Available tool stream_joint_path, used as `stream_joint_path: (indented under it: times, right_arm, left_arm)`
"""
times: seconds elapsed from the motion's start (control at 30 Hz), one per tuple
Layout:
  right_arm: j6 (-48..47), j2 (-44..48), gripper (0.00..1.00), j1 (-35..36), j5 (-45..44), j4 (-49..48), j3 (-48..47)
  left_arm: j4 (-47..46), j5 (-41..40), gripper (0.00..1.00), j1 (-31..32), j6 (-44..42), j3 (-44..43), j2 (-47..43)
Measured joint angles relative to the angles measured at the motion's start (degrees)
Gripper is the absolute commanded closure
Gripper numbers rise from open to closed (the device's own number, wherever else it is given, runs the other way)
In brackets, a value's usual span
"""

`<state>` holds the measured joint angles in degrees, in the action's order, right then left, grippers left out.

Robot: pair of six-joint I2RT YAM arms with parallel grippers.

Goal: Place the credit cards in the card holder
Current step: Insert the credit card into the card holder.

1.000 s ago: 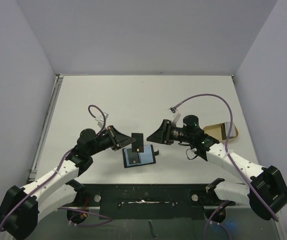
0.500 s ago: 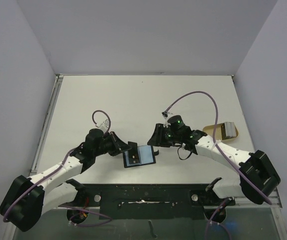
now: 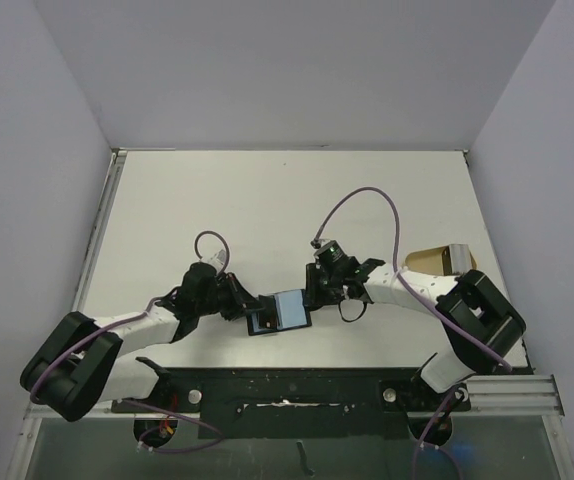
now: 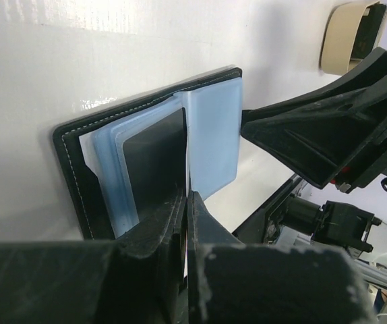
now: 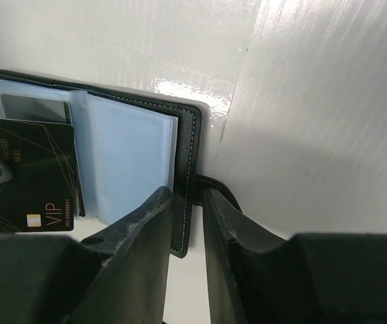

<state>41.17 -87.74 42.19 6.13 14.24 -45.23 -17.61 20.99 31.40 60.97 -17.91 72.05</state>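
Left gripper (image 4: 187, 200) first: its fingers are pressed together on the near edge of a black card (image 4: 154, 158), a tight pinch with no gap showing. From the fingertips the card reaches out over the left half of the open holder (image 4: 71, 174). It lies against the stack of pale blue sleeves (image 5: 129, 162), just beside the fold. Whether its far edge has gone into a pocket, I cannot tell. The right wrist view shows the card's face, dark with fine gold lines, a chip and "VIP" printed on it. Over to the right gripper (image 5: 188, 194): its fingers straddle the opposite edge of the holder, the stitched black cover sitting in the narrow gap between them and not yet clamped there. The snap tab (image 5: 218, 186) curls out just beyond the outer finger. Seen from above, the holder lies spread open on the white table (image 3: 267, 200), near its front edge. The two grippers come in low from either side, each touching its own end. Well off to the right sits a tan tray (image 3: 427, 260) with another card, grey, (image 3: 457, 257) resting in it, apart from both arms.
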Motion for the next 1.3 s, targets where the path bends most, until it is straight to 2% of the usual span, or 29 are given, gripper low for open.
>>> stream_joint_path:
  times: [0.23,0.4,0.63,0.97,1.3]
  right_arm:
    - [-0.5,-1.3,0.81,1.8,-1.4,0.0,0.4]
    - [0.0,-1.1,0.72,2.6,-2.5,0.5,0.6]
    - [0.6,1.7,0.65,2.9,-3.4,1.4,0.1]
    - [0.8,-1.5,0.63,3.3,-3.6,1.5,-3.1]
    - [0.5,-1.9,0.60,3.8,-5.5,5.6,-8.0]
  left_arm:
    - [-6.3,1.7,1.00,0.0,0.3,0.7,4.6]
    - [-8.1,2.0,1.00,0.0,0.2,0.7,5.8]
    - [-9.1,2.1,1.00,0.0,-0.2,1.0,6.1]
    - [-9.1,2.0,1.00,0.0,-0.4,1.0,6.1]
    - [-8.6,1.7,1.00,0.0,-0.8,1.0,6.3]
